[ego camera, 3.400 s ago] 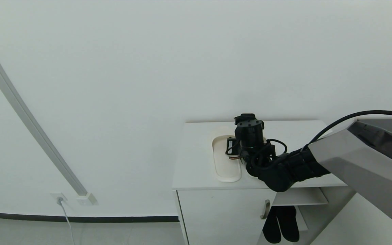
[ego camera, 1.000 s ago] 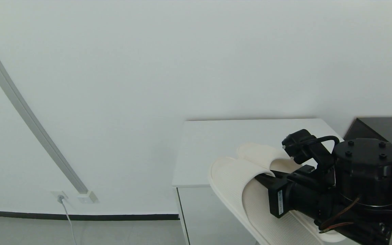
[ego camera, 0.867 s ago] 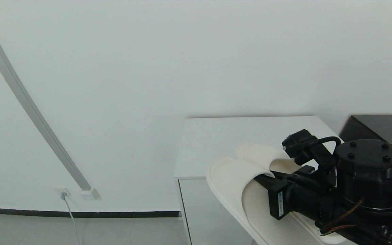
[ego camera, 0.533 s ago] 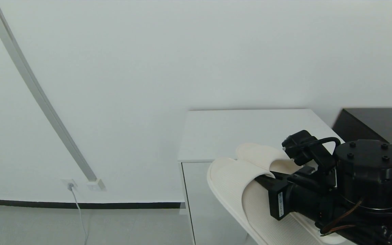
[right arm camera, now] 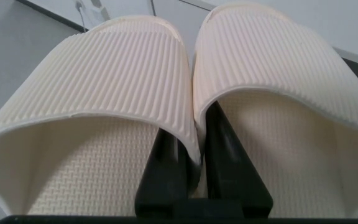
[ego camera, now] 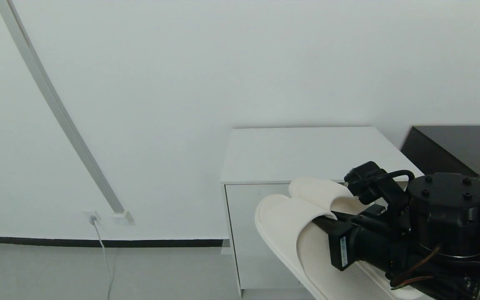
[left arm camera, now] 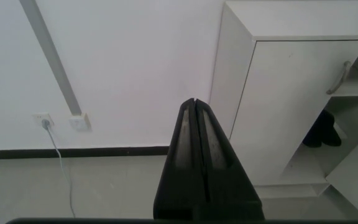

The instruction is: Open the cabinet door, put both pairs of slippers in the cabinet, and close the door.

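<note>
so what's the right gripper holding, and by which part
The right gripper holds the cream slippers, pinched by the adjoining inner edges of their uppers, one finger inside each.

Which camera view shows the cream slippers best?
The right wrist view: both cream slippers are seen side by side, and the right gripper pinches their inner strap edges together. The head view shows them from the side, partly hidden behind that gripper.

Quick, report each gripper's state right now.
Left gripper: shut, jaws pressed together, holding nothing.
Right gripper: shut on the pair of white slippers, pinching their adjoining inner edges.
</note>
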